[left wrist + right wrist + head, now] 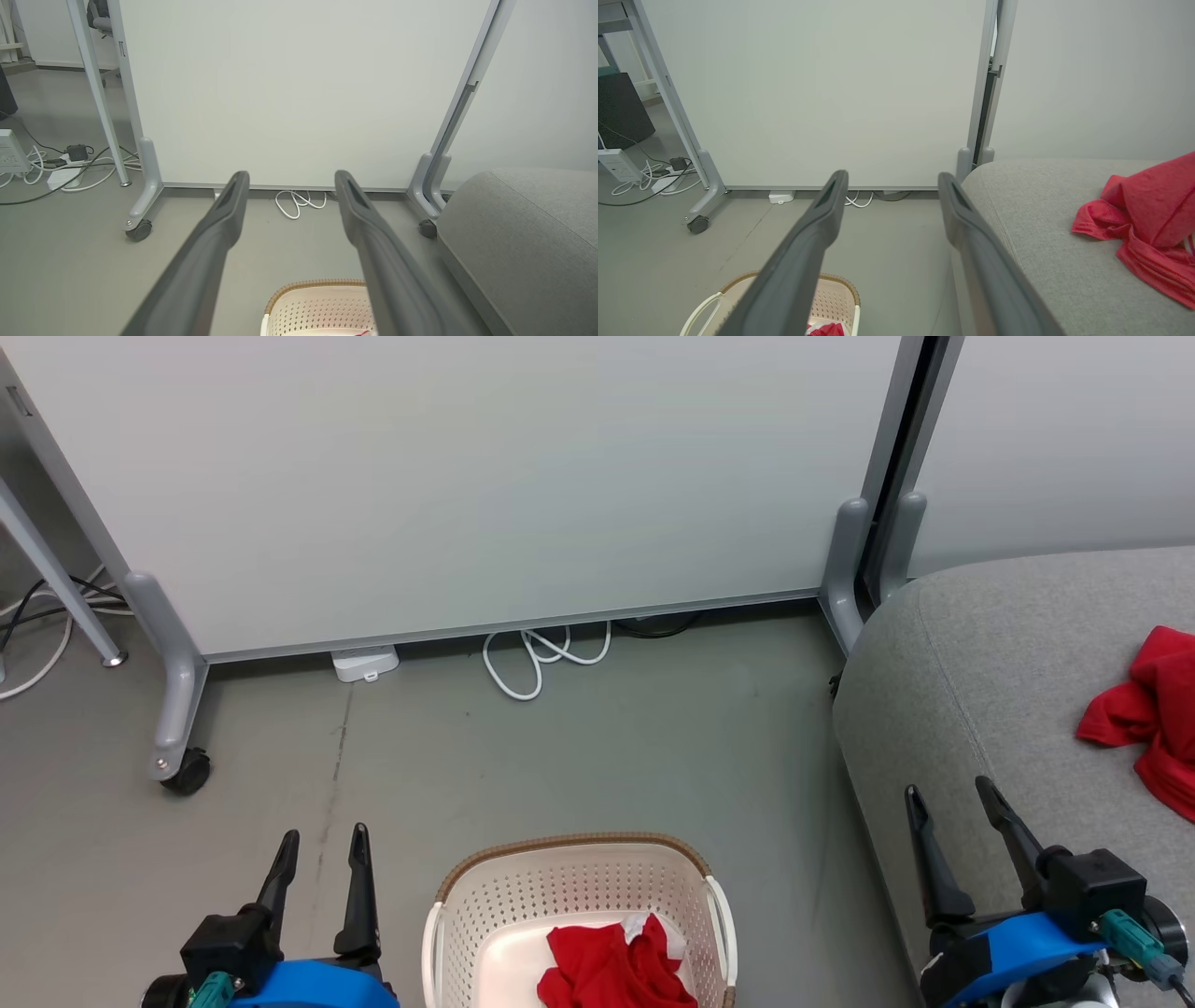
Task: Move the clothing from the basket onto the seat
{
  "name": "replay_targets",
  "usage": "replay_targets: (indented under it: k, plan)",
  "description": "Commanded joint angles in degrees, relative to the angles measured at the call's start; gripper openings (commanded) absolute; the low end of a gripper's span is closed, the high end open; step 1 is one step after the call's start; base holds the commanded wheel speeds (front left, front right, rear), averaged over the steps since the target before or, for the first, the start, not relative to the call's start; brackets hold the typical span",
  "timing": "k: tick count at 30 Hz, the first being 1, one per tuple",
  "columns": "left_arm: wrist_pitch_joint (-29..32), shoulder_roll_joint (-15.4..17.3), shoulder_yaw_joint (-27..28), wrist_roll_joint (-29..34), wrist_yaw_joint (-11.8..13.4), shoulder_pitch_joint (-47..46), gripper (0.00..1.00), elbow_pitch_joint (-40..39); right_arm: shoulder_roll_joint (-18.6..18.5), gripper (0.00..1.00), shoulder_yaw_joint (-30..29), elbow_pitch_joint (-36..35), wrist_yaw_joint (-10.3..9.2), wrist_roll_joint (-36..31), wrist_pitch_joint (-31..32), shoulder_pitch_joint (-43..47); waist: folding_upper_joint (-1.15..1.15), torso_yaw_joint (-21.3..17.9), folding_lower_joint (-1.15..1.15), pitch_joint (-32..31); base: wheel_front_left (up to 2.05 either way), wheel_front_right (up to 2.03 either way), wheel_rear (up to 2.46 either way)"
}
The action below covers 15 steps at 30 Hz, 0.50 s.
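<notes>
A red garment lies crumpled in the right half of a cream plastic basket on the grey floor. A second red garment sits bunched on the grey upholstered seat to the robot's right, well apart from the basket. The left gripper and the right gripper each hang with 2 dark fingers spread wide, grasping nothing. The left is beside the basket, the right at the seat's near edge.

The head view looks down into the basket, showing its smooth pale bottom, perforated walls, brown woven-look rim and 2 white side handles, plus a white scrap of trim on the garment. The right wrist view, past the right gripper, gives the second red garment at a low angle on the seat: a soft, folded heap. It also catches a corner of the basket. The left wrist view, beyond the left gripper, adds a white power strip and tangled cables beside a rolling partition. The thin red sliver at its bottom edge is probably the garment in the basket.

The basket's handles face left and right, its rounded far wall toward the partition. The second red garment's long axis runs near to far in the head view. The seat's rounded corner, crossed by a stitched seam, points at the partition's wheeled foot.
</notes>
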Motion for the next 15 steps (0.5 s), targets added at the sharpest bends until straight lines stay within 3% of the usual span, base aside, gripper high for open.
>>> replay_targets:
  k: [1,15]
  plan:
    - [-0.17,-0.01,0.15,0.27,-0.09,-0.06,1.0,-0.15,0.22,1.0,0.03,-0.33,0.01,-0.14,-0.08,1.0,0.0,-0.03,0.0,0.1,0.0,0.0,0.0]
    - [-0.17,-0.02,-1.23,-0.12,-0.12,-1.17,1.0,-0.44,0.52,1.0,0.79,-1.01,0.01,0.04,0.3,0.3,0.0,-0.74,0.0,1.68,0.0,0.0,0.0]
